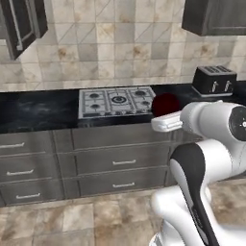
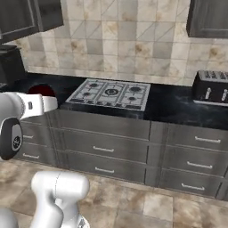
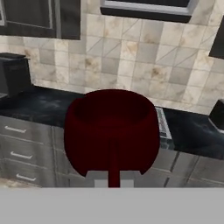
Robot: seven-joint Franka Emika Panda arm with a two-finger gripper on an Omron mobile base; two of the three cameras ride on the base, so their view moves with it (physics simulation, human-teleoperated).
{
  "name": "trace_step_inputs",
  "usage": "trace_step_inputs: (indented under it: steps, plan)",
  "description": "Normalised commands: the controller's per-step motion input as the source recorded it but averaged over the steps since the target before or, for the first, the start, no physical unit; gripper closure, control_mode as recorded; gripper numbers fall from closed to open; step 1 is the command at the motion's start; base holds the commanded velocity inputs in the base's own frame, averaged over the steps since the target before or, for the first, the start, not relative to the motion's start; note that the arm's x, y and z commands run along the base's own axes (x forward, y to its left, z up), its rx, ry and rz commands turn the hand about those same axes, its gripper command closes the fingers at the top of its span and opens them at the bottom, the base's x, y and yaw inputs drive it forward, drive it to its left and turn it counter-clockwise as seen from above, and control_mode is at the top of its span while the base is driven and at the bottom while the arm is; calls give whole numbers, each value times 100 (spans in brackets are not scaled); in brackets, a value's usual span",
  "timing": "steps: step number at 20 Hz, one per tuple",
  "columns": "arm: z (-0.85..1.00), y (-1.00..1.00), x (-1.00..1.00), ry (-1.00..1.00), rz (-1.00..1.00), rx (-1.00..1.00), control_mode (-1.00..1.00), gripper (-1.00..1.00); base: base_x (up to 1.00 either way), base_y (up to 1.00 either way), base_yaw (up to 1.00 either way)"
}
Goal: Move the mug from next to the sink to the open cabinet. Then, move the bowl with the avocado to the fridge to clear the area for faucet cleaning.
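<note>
The mug (image 3: 112, 133) sits clamped in the jaws, handle toward the camera. It hangs just in front of the hob (image 1: 117, 101), above the surface (image 1: 38, 113)

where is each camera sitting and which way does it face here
Left base view: behind the arm's left, facing the stove and toaster; white arm lower right.
Right base view: behind its right, same stove and toaster; arm lower left.
Hand view: on the hand, looking along the gripper at the mug it holds.
All share the mug.
</note>
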Motion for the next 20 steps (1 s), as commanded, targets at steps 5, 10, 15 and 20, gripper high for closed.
trace_step_inputs:
  steps: [5,10,15,20]
  plan:
    - [0,0,0,0,0,0,100,100,44,100,0]
    - [0,0,0,0,0,0,100,100,44,100,0]
    - [0,0,0,0,0,0,100,100,56,100,0]
    - [0,0,0,0,0,0,100,100,61,100,0]
